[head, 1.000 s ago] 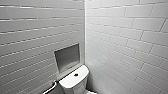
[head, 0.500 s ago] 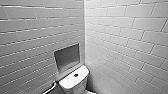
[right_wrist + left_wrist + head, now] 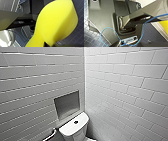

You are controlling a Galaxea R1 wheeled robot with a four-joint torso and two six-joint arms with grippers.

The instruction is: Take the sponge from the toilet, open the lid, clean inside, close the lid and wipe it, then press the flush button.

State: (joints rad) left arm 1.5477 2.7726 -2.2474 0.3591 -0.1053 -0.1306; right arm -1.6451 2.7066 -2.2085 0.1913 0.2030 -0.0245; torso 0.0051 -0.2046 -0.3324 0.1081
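toilet view unchanged; right tool grips sponge

A bathroom: white-tiled walls meet behind a toilet.

Toilet is running off the head view's bottom edge, lower part cut away. Sponge is spilling past the right wrist view's edges, ends cut off.
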